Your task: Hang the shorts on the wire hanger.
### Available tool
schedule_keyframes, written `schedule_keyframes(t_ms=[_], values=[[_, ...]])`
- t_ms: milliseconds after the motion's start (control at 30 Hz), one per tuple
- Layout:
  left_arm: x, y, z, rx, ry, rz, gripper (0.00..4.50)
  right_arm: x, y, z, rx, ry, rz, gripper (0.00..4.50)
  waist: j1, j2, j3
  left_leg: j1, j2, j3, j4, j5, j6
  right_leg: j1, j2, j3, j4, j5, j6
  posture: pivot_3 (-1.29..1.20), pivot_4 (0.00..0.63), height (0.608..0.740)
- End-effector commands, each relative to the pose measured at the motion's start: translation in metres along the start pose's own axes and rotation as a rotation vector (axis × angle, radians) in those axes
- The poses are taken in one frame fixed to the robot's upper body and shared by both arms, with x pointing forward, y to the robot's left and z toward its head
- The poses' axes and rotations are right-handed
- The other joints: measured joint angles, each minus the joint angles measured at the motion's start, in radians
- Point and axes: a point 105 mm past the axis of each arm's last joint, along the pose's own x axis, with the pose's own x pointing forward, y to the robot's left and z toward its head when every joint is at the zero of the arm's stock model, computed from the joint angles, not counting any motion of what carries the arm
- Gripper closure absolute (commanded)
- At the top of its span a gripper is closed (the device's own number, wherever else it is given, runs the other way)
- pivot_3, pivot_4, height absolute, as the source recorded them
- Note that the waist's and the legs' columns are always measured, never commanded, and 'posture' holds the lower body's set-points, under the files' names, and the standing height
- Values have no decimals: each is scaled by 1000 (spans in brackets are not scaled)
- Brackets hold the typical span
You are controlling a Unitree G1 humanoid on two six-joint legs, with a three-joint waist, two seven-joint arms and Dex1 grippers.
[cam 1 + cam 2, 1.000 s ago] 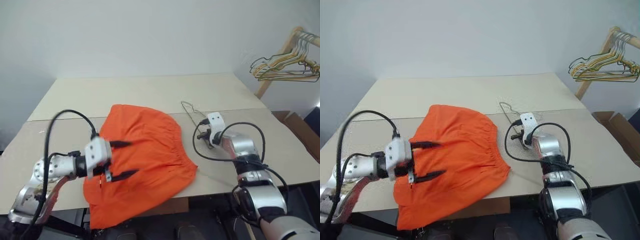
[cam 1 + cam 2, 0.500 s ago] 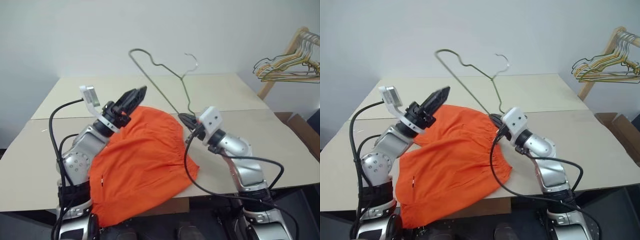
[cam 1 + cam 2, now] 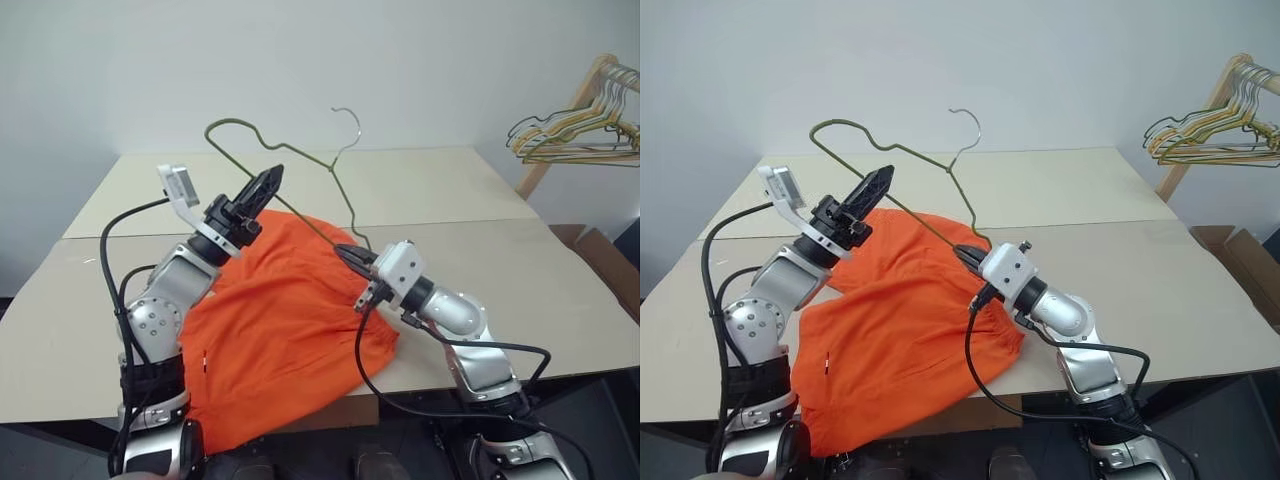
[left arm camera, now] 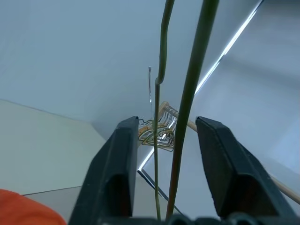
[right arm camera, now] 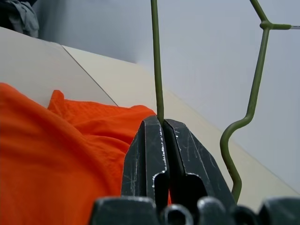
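Draping off the desk's (image 3: pixel 560 300) near edge, the shorts (image 3: pixel 290 330) lie flat, held by neither arm, much where they lay a second ago. Above them the right end effector (image 3: pixel 345 255) is clamped tight on the hanger's (image 3: pixel 300 170) long wire; a second ago it pinned that hanger flat on the desk, and it has since swung it up into the air over the waistband, hook topmost. Farther in, the left end effector (image 3: pixel 268 182) has left the shorts and risen to the hanger's sloping arm; its fingers, spread wide a second ago, now straddle two wires with gaps either side, so probably not yet gripping, though the head views are too small to be sure. With both arms on the hanger, threading the shorts remains undone. Spare hangers (image 3: pixel 570 135) hang on the rack behind.
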Motion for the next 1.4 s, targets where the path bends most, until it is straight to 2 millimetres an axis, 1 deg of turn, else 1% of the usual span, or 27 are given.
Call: schedule_keyframes(t_ms=[33,133,167,267,400,533,667,767,833,867,900,967,1033,1100,1200,1400], values=[[3,-10,5,36,-18,-26,3378,3,-7,15,-42,-58,-34,4500,0,0,0,0,0,0,0,0,0,0,0,0,0,0,0,-49,0,740],[3,-11,5,42,-19,-29,4305,4,-6,16,-59,-64,-30,4500,1,0,0,0,0,0,0,0,0,0,0,0,0,0,0,-51,0,740],[3,-12,5,46,-20,-38,4439,4,-6,15,-55,-57,-23,4500,1,0,0,0,0,0,0,0,0,0,0,0,0,0,0,-51,0,740],[5,-12,5,66,-15,-41,4439,4,-2,16,-70,-54,0,4500,0,0,0,0,0,0,0,0,0,0,0,0,0,0,0,-51,0,740],[5,-11,-2,157,35,-39,4500,2,6,16,-118,-45,68,3409,0,0,0,0,0,0,0,0,0,0,0,0,0,0,0,-52,0,740],[3,-10,0,243,37,-51,4500,0,4,16,-127,-51,56,2002,0,0,0,0,0,0,0,0,0,0,0,0,-1,0,0,-53,0,740],[-2,-10,15,286,12,-96,4500,-7,-3,24,34,-68,95,608,0,0,0,0,0,0,0,0,0,0,0,0,-1,0,0,-51,0,740],[-13,-21,27,311,28,-216,4500,-20,-14,25,299,-10,188,608,0,0,0,-1,0,0,0,0,0,0,0,-1,-1,0,0,-55,0,740],[-35,-47,39,285,48,-437,4500,-34,-22,23,480,110,340,608,-1,1,1,0,0,0,0,0,0,1,0,-1,-2,0,0,-61,0,740],[-46,-58,44,275,60,-529,4500,-41,-26,27,531,125,405,608,-3,2,2,-1,0,0,0,0,0,1,0,-1,-2,0,0,-63,0,740],[-52,-64,47,267,69,-589,4500,-47,-27,30,592,141,470,608,-3,2,2,-1,0,1,0,0,0,1,-1,-1,-2,0,0,-61,0,740],[-58,-68,51,261,72,-645,4500,-55,-28,33,659,162,575,608,-3,2,2,-1,2,0,0,-1,1,1,1,-3,-5,0,-1,-60,0,740],[-61,-70,54,246,65,-680,4500,-60,-26,30,751,205,659,608,-2,2,2,0,3,-1,0,-1,1,3,2,-5,-6,0,-1,-59,0,740],[-61,-72,53,240,70,-703,4500,-60,-23,28,790,216,711,608,-1,2,1,1,3,-1,0,-1,1,4,2,-5,-7,0,-2,-52,0,740],[-58,-74,49,237,61,-719,4500,-58,-11,30,798,204,785,608,2,2,1,0,3,-1,0,-1,1,4,2,-5,-7,0,-1,-48,0,740],[-56,-75,46,227,40,-724,4500,-42,1,35,799,154,786,608,1,2,1,-4,3,-2,0,-1,1,1,2,-5,-7,1,-1,-53,0,740]])
